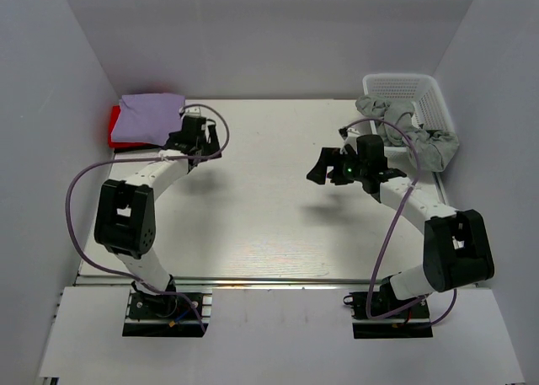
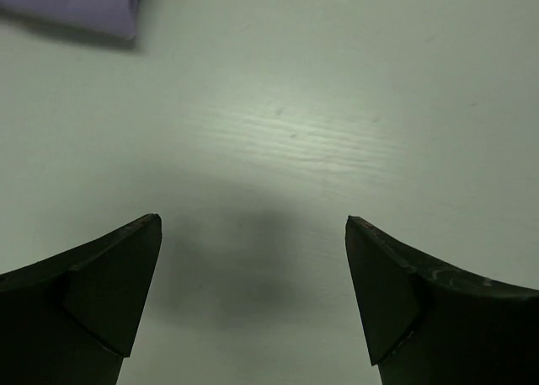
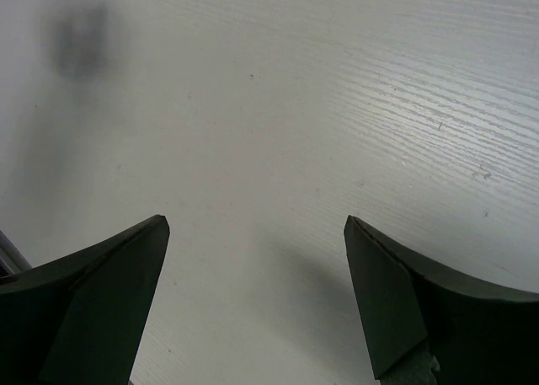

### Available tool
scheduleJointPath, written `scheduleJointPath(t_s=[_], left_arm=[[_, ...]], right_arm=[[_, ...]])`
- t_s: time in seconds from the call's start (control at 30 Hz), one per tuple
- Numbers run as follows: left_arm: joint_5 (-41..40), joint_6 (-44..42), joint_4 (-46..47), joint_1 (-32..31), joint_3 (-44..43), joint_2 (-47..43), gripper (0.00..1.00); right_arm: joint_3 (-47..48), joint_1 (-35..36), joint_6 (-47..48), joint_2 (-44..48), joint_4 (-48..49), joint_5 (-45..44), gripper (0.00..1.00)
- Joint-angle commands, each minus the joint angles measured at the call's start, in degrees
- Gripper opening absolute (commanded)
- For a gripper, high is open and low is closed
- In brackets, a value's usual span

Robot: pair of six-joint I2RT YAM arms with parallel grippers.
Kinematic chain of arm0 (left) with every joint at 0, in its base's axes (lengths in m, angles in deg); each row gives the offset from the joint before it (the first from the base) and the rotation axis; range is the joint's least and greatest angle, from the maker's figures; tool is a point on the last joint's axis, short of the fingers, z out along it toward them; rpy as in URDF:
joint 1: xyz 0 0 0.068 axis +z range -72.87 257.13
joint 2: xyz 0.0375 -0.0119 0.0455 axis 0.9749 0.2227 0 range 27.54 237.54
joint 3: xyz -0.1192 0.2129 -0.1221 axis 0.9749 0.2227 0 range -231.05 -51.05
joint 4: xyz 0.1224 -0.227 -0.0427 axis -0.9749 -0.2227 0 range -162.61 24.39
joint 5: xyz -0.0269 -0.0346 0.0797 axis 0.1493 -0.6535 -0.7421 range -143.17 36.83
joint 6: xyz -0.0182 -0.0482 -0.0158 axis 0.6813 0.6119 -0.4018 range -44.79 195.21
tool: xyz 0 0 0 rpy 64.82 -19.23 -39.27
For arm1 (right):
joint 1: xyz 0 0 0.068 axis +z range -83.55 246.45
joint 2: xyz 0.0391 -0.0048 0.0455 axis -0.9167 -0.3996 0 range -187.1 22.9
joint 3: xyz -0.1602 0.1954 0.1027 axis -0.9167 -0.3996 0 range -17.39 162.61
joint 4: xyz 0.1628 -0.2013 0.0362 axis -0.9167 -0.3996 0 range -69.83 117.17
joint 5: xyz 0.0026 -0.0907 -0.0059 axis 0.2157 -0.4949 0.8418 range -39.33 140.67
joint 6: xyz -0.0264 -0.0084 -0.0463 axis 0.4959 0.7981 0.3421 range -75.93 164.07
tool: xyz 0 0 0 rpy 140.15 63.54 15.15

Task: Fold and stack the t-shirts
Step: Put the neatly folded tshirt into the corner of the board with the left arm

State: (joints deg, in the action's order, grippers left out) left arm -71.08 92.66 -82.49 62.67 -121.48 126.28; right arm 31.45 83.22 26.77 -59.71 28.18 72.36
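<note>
**Stack and arms, read from left to right.** At the far left corner of the counter (image 1: 269,225), the lavender t-shirt (image 1: 150,118) is seen folded flat on the red t-shirt (image 1: 115,125), of which only a strip is exposed along the left edge. The left gripper (image 1: 206,141) is moving just beside the right edge of this stack. Its jaws are spread wide and nothing is held between them. In the left wrist view only bare counter is shown between them, with a corner of lavender cloth at the upper left. The middle of the counter is unoccupied. Further right, the right gripper (image 1: 322,168) is poised above the bare surface, with its jaws likewise parted and nothing gripped. At the far right, a white basket (image 1: 404,86) is placed against the back wall, and a crumpled grey garment (image 1: 421,136) is draped over its near rim. The three-shirt stack, with a black one under the red, is judged complete, and the left arm is still moving beside it. The next move is expected to call for the right arm to be turned toward the basket, the grey garment to be gripped at an edge, and the cloth to be drawn onto the open counter.
</note>
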Motion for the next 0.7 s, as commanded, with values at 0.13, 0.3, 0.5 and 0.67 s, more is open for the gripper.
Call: scheduleJointPath(t_s=[0.13,0.3,0.5,0.67], left_arm=[[-0.37,3.39,18.19,5.22,12.69,-10.76,0.97],[5.76,4.52,13.54,15.41,3.21,-0.58,0.91],[15.97,6.37,24.17,25.09,2.49,2.25,0.89],[19.04,5.75,19.26,30.09,-9.88,11.11,0.87]], right_arm=[[0.38,0.10,0.60,-1.59,3.55,5.38,0.90],[0.99,0.10,-0.01,-3.08,4.26,7.13,0.90],[3.28,0.10,0.34,-5.10,3.20,7.22,0.90],[6.18,0.19,-0.19,-8.00,3.29,9.41,0.90]])
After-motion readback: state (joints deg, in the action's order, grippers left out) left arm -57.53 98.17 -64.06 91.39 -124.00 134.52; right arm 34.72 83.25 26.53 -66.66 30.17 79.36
